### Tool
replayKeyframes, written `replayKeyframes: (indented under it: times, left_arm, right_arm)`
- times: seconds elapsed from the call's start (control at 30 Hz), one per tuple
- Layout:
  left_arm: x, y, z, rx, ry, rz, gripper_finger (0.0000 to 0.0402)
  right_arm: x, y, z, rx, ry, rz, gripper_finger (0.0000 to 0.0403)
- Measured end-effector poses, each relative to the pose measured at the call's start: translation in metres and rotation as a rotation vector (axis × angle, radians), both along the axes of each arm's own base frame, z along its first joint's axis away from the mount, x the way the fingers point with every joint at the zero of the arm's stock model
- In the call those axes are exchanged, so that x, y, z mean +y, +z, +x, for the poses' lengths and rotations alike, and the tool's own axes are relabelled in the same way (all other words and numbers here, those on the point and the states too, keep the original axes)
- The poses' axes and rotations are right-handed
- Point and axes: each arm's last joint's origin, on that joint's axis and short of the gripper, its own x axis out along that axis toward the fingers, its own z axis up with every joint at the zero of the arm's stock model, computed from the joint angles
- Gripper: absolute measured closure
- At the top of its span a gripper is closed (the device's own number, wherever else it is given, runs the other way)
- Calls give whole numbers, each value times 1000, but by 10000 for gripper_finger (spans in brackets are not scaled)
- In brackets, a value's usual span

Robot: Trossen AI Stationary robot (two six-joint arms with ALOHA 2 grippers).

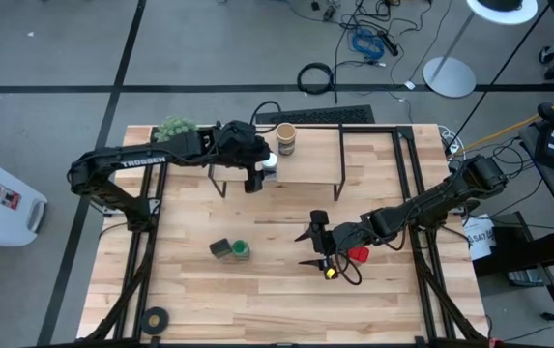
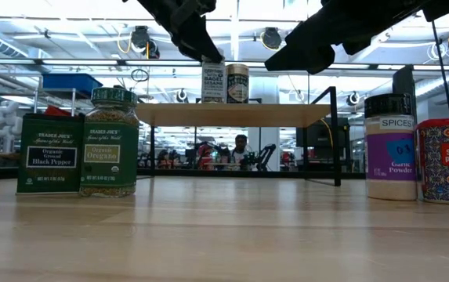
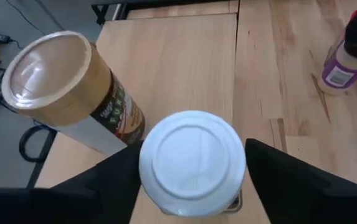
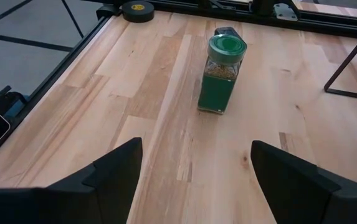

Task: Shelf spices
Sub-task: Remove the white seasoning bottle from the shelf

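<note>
Left pincer (image 3: 194,186) straddles white-lidded spice jar (image 3: 192,163) on light wooden shelf board (image 3: 184,56), beside tan cylinder (image 3: 72,90); grip unclear. Next: let go, lift away. Right pincer (image 4: 194,180) open.

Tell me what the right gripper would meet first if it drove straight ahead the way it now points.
Probably the green-lidded oregano jar: it stands ahead of the open right gripper, a little off its centre line, with only bare tabletop between them, so it could pass just beside it.

We see a fuzzy green plant ball (image 1: 174,127) at the table's (image 1: 257,290) far left corner and a black tape roll (image 1: 154,318) near its front left edge
</note>
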Motion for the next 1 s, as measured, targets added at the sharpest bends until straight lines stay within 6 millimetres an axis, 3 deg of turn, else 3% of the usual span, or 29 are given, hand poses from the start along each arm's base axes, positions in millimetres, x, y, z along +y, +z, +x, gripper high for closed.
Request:
replayKeyframes:
  times: [0.23,0.63,1.0]
  left_arm:
    - [1,1,0,-5,7,30,193]
    - [-3,1,1,-9,18,14,193]
    - [-41,5,8,-12,-79,-30,191]
  right_arm:
    - [0,0,0,0,0,0,115]
    - [0,0,0,1,0,-1,115]
    - [0,0,0,-1,-8,-5,115]
